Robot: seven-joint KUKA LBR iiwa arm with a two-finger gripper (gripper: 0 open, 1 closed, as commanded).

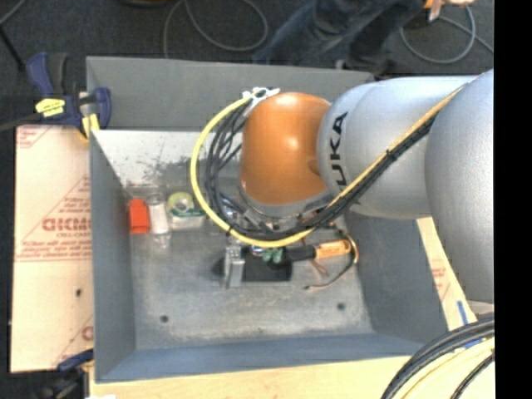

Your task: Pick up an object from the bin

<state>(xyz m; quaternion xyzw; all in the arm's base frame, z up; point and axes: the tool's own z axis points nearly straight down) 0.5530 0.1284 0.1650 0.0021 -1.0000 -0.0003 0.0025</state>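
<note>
Gripper (pixel 233 269) is low over the grey bin's (pixel 108 306) floor, approx. centre of frame, just under the arm's orange cover (pixel 283 148), w/ a yellow cable (pixel 198 181) looped round it. Pincer wide or narrow: can't tell.

Nearest loose things lie to its upper left, apart from it:
- small clear vial (pixel 159 221), long axis approx. up-down in frame; which end is the top is unclear
- orange block (pixel 138 216), right beside the vial's left side, also long up-down
- greenish-white tape roll (pixel 180 204), just right of the vial, lying flat w/ hole facing up

Right of gripper, near the arm: small orange piece (pixel 332 252) w/ thin dark wires, long axis approx. left-right.
</note>
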